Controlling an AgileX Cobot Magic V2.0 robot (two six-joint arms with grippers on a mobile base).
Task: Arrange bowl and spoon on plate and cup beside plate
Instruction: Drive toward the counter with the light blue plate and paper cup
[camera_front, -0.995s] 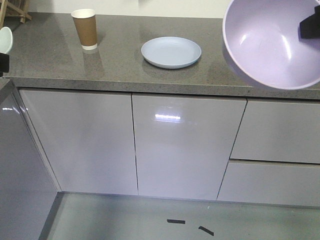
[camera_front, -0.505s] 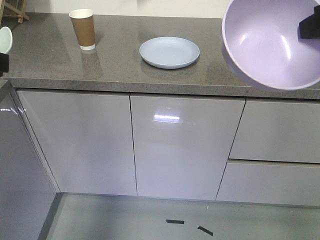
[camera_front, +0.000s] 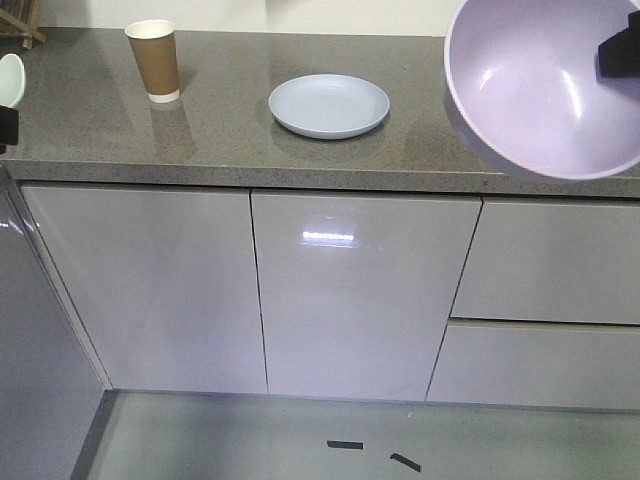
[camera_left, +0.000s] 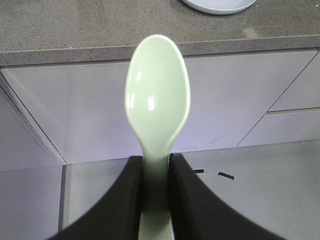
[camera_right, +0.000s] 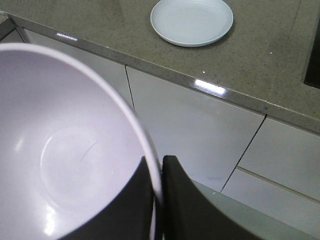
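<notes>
Far left, short of the desk's front edge, the left end effector is clamping the spoon by its handle. The cup is standing upright toward the back, well apart from the plate, which is lying with bare desk around it. Rightward, the right end effector is pinching the rim of the bowl, holding it aloft.

spoon held in left end effector, before desk edge | bowl rim held in right end effector, before desk edge | plate on desk, ahead of both end effectors | cup on desk, well left of plate
</notes>
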